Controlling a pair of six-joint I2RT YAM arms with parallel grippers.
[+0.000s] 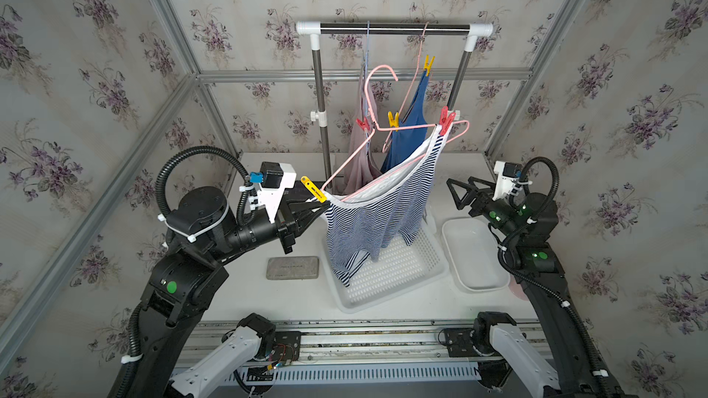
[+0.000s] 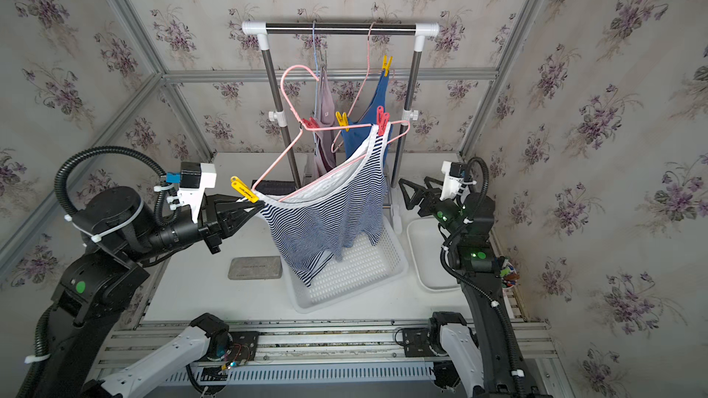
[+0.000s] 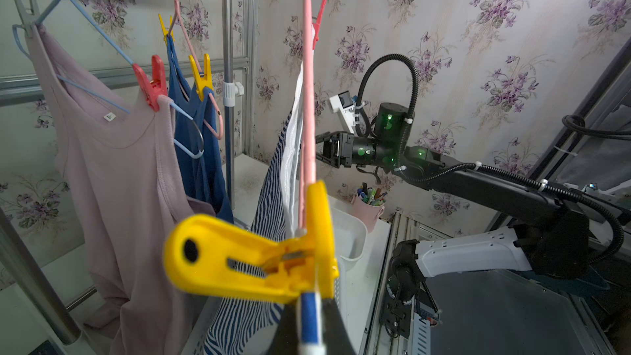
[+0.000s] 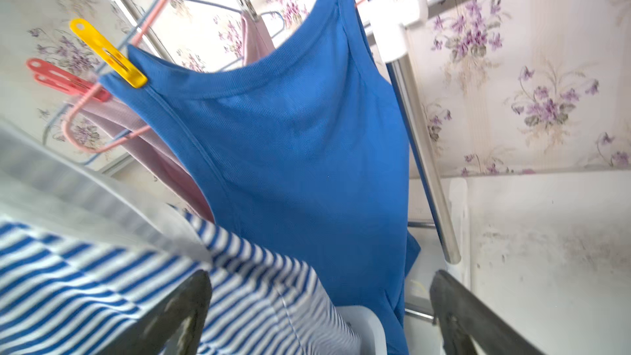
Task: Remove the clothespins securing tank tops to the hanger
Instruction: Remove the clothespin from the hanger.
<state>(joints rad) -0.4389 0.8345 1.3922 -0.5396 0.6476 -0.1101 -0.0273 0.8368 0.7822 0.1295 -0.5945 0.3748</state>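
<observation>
**Striped top pinned at both shoulders, its hanger off the rail**

- Yellow clothespin (image 3: pixel 252 257) grips one shoulder of the striped tank top (image 1: pixel 377 220) where it meets the pink hanger (image 3: pixel 308 97). It looms large and soft-edged in the left wrist view.
- Left gripper (image 3: pixel 309 322) is clenched on the blue-and-white strap just under that pin. The frame edge cuts off its fingers. Can't tell if the hanger wire is in the pinch too.
- Red clothespin (image 1: pixel 445 121) is on the other shoulder.
- The hanger sits tilted, its hook free below the rack (image 1: pixel 394 28) rail.
- The hem droops into the white basket (image 1: pixel 398 281) at mid-worktop (image 1: pixel 245 292).
- Behind, at the far edge, the mauve tank top (image 3: pixel 112 151) and blue tank top (image 4: pixel 300 138) hang pinned on the rack.
- Grey clothespin (image 3: pixel 25 5) is on the mauve top's far strap, barely readable in both top views.
- Right gripper (image 4: pixel 322 276) has its jaws spread wide, holding nothing, near the far end of the white tray (image 1: pixel 473 258) by the right edge.
- The striped cloth is blurred in the right wrist view.
</observation>
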